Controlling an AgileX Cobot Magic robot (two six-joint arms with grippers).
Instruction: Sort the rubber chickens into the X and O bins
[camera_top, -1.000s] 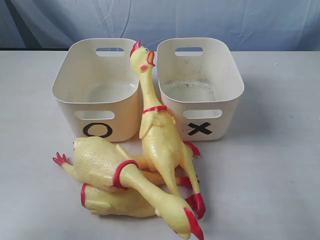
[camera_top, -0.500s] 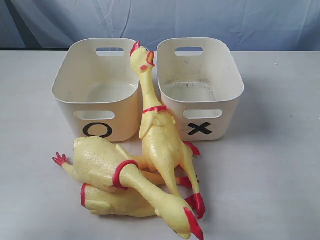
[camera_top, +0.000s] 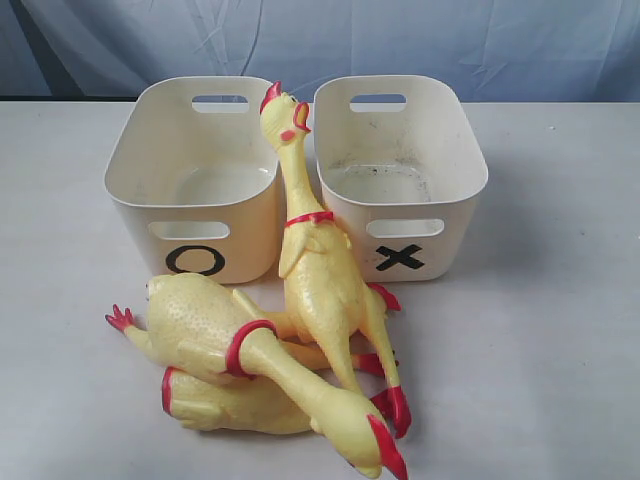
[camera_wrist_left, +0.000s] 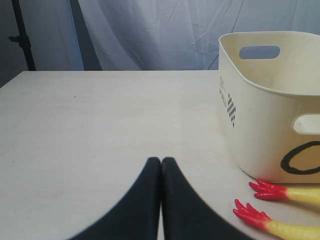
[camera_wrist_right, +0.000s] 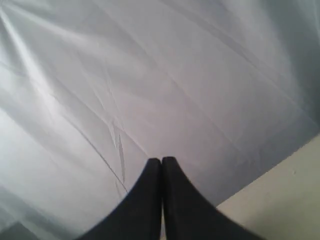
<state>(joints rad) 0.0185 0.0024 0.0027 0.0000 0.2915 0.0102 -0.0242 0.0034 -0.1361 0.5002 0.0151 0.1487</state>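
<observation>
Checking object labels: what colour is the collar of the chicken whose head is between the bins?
Red collar; exterior view shows it best.

Soft, even light fills the room, bright without hard glare. On the table (camera_top: 540, 350) the shadows are faint and blurry-edged: a grey patch beside the bin marked X (camera_top: 450, 215) and thin dark lines under the chickens (camera_top: 320, 280), whose skin has a mild sheen. Up close, the right gripper (camera_wrist_right: 161, 160) is a featureless black shape, and the cloth (camera_wrist_right: 150, 75) behind it looks hazy, dimmer toward the corners. The left gripper (camera_wrist_left: 161, 160) is just as dark and soft-edged.
</observation>
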